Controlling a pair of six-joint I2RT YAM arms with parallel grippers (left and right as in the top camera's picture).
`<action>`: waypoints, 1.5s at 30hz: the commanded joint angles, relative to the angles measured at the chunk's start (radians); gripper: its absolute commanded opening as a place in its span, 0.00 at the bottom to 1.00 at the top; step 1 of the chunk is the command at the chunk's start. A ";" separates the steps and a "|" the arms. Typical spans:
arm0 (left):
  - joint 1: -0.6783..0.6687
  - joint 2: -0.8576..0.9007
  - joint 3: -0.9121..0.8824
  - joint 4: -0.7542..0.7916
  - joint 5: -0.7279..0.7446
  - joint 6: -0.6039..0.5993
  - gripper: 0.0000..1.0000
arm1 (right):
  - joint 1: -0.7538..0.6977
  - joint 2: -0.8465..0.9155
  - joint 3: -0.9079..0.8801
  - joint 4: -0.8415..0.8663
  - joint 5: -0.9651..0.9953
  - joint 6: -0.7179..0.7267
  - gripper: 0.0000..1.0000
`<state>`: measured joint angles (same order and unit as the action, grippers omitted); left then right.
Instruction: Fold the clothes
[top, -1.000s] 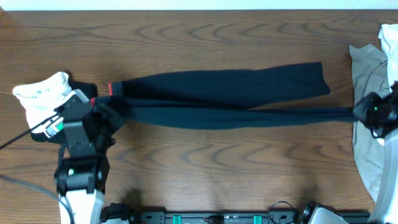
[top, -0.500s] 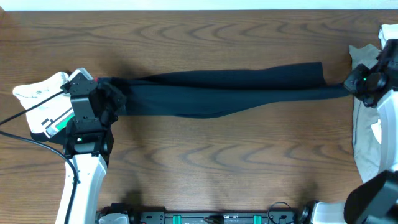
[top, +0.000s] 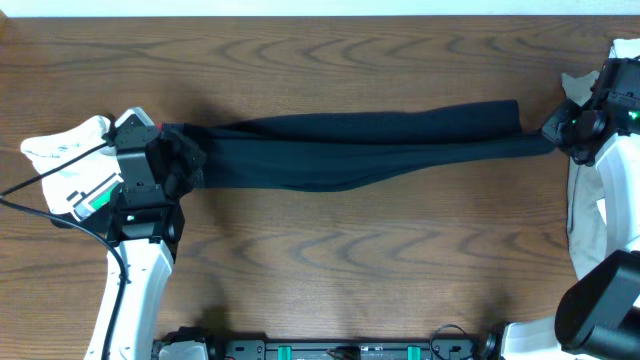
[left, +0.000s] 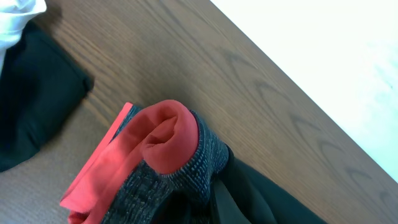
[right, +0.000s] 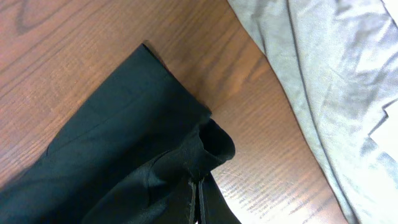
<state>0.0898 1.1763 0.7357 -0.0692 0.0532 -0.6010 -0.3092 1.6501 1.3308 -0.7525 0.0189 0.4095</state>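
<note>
- Left end effector (top: 183, 165) pinched the black pants (top: 360, 150) at the waistband (left: 155, 149); a white top (top: 62, 148) lay just behind.
- Right end effector (top: 553, 130) pinched the leg cuff (right: 211, 146) beside a grey top (top: 585, 230) on the bench (top: 330, 270).

Pants (top: 360, 150) got doubled over lengthwise
Left gripper (top: 185, 165) and right gripper (top: 553, 130) swung toward the far edge, laying the near leg onto the other one.

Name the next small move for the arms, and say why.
Probably lay the near leg down on the other one and open both grippers. Both are shut on the black pants, stretched across the table with legs stacked, so setting the leg down and letting go looks next.
</note>
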 joint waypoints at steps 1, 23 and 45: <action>0.004 0.042 0.020 0.029 -0.001 0.017 0.06 | 0.023 0.053 0.025 0.024 0.022 0.013 0.01; 0.005 0.396 0.021 0.452 -0.035 0.017 0.06 | 0.119 0.241 0.025 0.369 0.022 0.024 0.04; 0.005 0.433 0.023 0.451 0.018 0.030 0.51 | 0.108 0.325 0.025 0.363 -0.080 -0.071 0.76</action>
<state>0.0902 1.6501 0.7376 0.3782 0.0605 -0.5964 -0.1986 1.9812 1.3437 -0.3847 -0.0471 0.3706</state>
